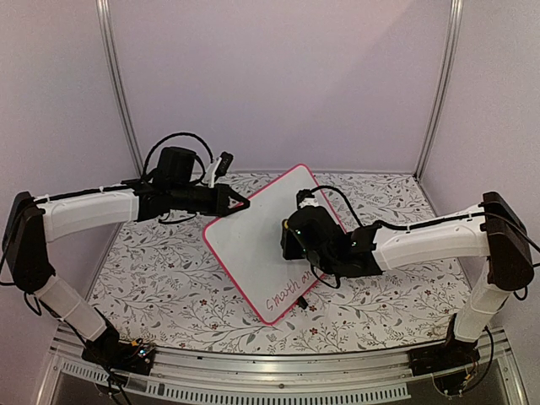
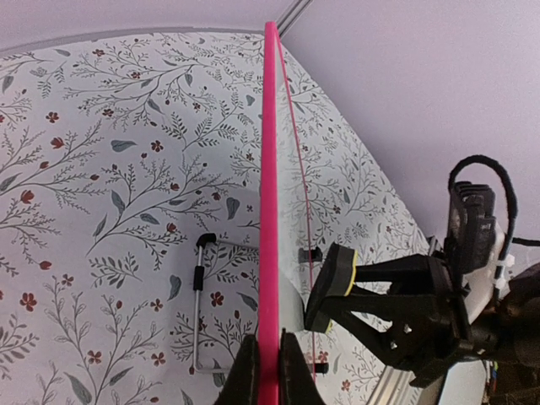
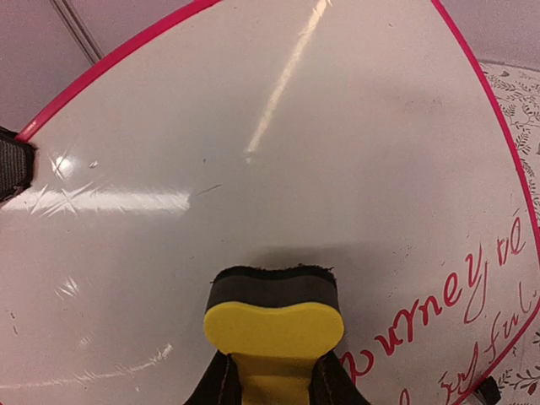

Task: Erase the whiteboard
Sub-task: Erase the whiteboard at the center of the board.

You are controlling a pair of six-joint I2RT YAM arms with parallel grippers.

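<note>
The whiteboard [image 1: 253, 245], white with a pink-red frame, stands tilted on the table. My left gripper [image 1: 245, 202] is shut on its upper left edge; in the left wrist view the pink frame [image 2: 270, 169] runs straight between the jaws of that gripper [image 2: 268, 371]. My right gripper [image 1: 291, 240] is shut on a yellow eraser [image 3: 274, 316], whose black felt face presses against the board's face [image 3: 253, 126]. The same eraser [image 2: 333, 287] shows side-on against the board. Red handwriting [image 3: 456, 304] covers the board's lower right part; the area around and left of the eraser is wiped white.
The table carries a floral cloth [image 1: 152, 278]. A thin wire stand [image 2: 201, 304] lies behind the board. A black clip foot [image 1: 301, 301] sits at the board's lower edge. Plain walls and two metal posts [image 1: 118, 84] close in the back.
</note>
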